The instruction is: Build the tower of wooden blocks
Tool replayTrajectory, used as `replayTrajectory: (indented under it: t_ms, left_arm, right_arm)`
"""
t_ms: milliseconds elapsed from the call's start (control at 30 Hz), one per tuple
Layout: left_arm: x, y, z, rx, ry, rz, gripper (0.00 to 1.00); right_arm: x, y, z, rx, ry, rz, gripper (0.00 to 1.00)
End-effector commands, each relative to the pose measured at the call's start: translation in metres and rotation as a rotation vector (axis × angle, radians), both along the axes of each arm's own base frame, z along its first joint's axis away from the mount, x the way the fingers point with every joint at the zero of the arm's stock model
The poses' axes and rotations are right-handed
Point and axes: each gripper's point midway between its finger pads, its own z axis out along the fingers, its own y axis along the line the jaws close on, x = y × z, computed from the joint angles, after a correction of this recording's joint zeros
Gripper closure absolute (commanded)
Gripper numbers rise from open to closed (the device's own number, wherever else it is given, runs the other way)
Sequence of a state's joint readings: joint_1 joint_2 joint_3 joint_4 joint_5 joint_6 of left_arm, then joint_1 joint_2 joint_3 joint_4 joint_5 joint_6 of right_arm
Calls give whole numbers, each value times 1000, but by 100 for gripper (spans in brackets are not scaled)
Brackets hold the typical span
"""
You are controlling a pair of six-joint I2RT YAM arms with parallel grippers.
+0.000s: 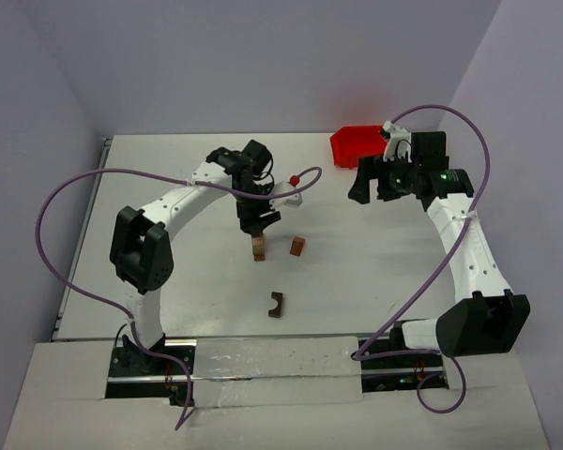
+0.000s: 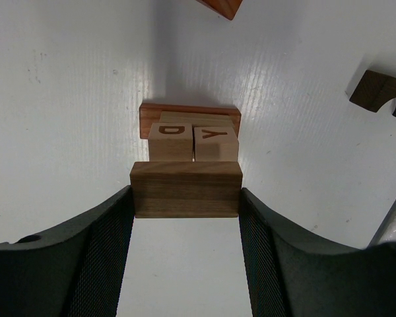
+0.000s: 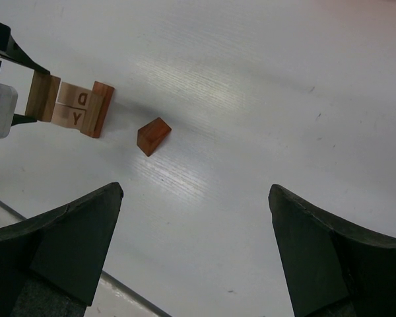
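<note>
The tower (image 1: 258,247) stands mid-table: a reddish base block (image 2: 190,111), two tan cubes lettered D (image 2: 170,141) and Y (image 2: 216,142), and a brown bar (image 2: 186,189) on top. My left gripper (image 2: 186,198) is shut on that bar, one finger against each end; in the top view the left gripper (image 1: 256,223) sits right over the stack. A reddish block (image 1: 298,247) lies just right of the tower, also in the right wrist view (image 3: 153,135). A dark arch-notch block (image 1: 277,305) lies nearer the front. My right gripper (image 3: 195,191) is open and empty, well off to the right (image 1: 371,192).
A red plastic bin (image 1: 355,145) stands at the back right, beside the right gripper. A small white piece with a red knob (image 1: 293,187) is part of my left wrist. Purple cables loop over both sides of the table.
</note>
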State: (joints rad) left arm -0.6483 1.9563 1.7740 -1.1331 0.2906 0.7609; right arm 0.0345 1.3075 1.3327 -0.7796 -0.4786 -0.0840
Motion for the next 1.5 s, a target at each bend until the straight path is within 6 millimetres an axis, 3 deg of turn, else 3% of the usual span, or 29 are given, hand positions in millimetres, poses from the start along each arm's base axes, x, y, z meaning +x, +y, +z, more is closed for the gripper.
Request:
replayTrajectory:
  t_ms: [0,1133,1467]
  left_arm:
    - [5,-7,1,-16,-26,13,100]
    - [-2,-7,1,-36,-76,-39,70]
    - [-7,-7,8,-59,-94,-88,67]
  right_arm:
    - [-1,3,0,-16,-12,18,0]
    - [-8,12,-6,4,5,61,0]
    - [-9,14,-7,10,9,70,0]
